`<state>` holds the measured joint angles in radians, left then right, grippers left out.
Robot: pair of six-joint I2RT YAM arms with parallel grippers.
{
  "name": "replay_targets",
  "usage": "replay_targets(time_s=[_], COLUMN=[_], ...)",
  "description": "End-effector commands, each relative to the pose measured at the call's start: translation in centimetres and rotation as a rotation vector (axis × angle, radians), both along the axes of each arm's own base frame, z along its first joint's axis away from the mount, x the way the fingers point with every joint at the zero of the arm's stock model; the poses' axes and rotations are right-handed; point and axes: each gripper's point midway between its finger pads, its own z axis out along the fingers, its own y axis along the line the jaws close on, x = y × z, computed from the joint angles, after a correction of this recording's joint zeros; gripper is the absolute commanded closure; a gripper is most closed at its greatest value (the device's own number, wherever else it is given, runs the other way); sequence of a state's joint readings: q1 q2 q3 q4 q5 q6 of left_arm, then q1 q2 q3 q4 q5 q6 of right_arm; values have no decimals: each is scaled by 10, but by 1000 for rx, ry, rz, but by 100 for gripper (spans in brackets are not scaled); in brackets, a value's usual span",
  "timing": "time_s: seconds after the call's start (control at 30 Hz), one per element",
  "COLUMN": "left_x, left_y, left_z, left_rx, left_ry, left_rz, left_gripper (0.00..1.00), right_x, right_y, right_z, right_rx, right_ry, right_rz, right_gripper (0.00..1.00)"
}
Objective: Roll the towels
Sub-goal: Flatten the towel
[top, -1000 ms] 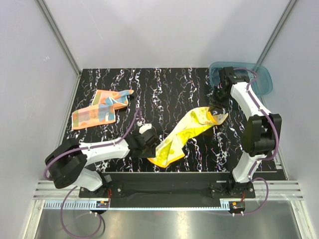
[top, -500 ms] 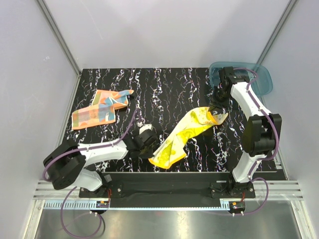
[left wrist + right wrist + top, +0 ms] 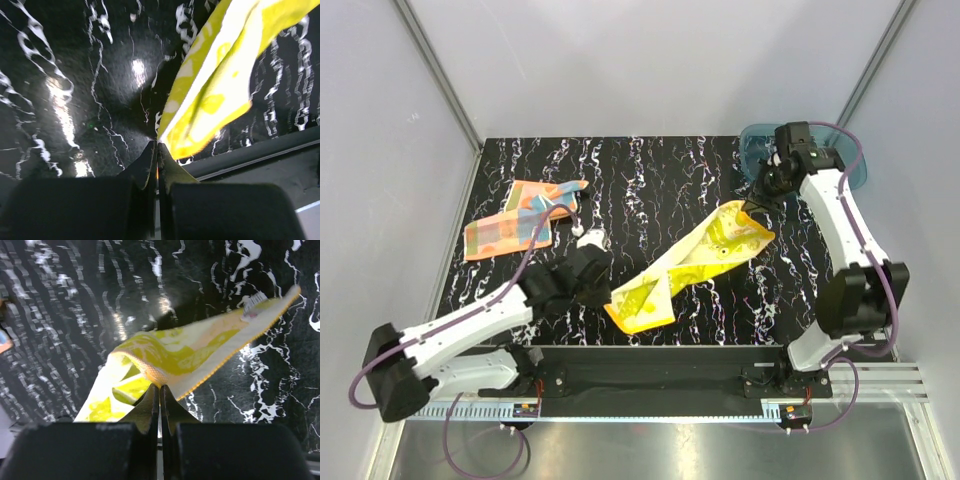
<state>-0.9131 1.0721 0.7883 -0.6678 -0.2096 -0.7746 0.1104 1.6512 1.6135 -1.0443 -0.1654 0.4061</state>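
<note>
From above, the yellow towel [image 3: 692, 260] stretches diagonally over the marbled tabletop [image 3: 650, 180], and the orange towel [image 3: 515, 225] lies crumpled far left. Left wrist: the left jaws clamp the yellow towel's corner. Right wrist: the right jaws clamp its folded, pale-patterned edge.

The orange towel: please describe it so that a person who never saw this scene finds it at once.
On the black white-veined table, look at the far left part. There lies the orange towel, with light-blue and white patches; the only other cloth, the yellow towel, stretches across the middle.
</note>
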Motion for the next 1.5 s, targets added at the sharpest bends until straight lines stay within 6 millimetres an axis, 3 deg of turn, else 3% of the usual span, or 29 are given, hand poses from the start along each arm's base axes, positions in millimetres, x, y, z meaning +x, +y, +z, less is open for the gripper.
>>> replay_targets(time_s=[0.0, 0.17, 0.3, 0.37, 0.43, 0.57, 0.63, 0.67, 0.73, 0.8, 0.87, 0.93, 0.97, 1.0, 1.07, 1.1, 1.13, 1.17, 1.2, 1.23, 1.4, 1.47], left_x=[3, 2, -7, -12, -19, -29, -31, -27, -17, -4, 14, 39, 43, 67, 88, 107, 119, 134, 144, 155, 204, 220], left_y=[24, 40, 55, 61, 72, 92, 98, 103, 109, 105, 84, 83, 76, 79, 75, 78, 76, 72, 73, 72, 67, 66], left_z=[39, 102, 134, 158, 168, 192, 197, 197, 185, 177, 156, 136, 114, 112, 81, 78, 59, 61, 54, 35, 17, 8], left_rx=[43, -12, -28, -57, -44, -9, 17, 57, 163, 213, 233, 263, 252, 223, 234, 222, 247, 242, 254, 286, 353, 374], left_ry=[-84, -203, -262, -304, -315, -339, -339, -350, -320, -314, -287, -243, -187, -204, -134, -139, -87, -98, -80, -33, 4, 26], left_rz=[8, 13, -19, -38, -55, -67, -75, -59, -21, -12, -57, -49, -80, -31, -55, -26, -38, -37, -34, -42, -66, -61], left_gripper=[100, 100, 100, 100, 100, 100, 100, 100, 100, 100, 100, 100, 100, 100, 100, 100, 100, 100, 100, 100, 100, 100], right_x=[-15, -47, -88, -105, -128, -163, -168, -165, -150, -138, -118, -102, -91, -82, -64, -57, -48, -37, -30, -25, 9, 23], right_y=[11, 10, 7, 7, 4, -9, -13, -16, -16, -14, -15, -16, -20, -21, -21, -20, -20, -21, -22, -25, -40, -42], right_z=[57, 108, 150, 159, 170, 156, 146, 131, 116, 85, 53, 28, 15, -2, -18, -26, -43, -46, -63, -69, -97, -98], right_rx=[82, 121, 156, 173, 185, 147, 127, 107, 98, 93, 76, 52, 30, 11, 5, 3, -9, -17, -37, -49, -96, -85], right_ry=[-139, -247, -377, -394, -431, -375, -355, -316, -288, -217, -163, -116, -112, -73, -63, -47, -3, -10, 38, 53, 91, 82], right_rz=[32, 11, -3, -15, -28, -90, -102, -117, -127, -146, -166, -186, -204, -210, -211, -208, -206, -206, -205, -212, -235, -227], right_gripper=[100, 100, 100, 100, 100, 100, 100, 100, 100, 100, 100, 100, 100, 100, 100, 100, 100, 100, 100, 100, 100, 100])
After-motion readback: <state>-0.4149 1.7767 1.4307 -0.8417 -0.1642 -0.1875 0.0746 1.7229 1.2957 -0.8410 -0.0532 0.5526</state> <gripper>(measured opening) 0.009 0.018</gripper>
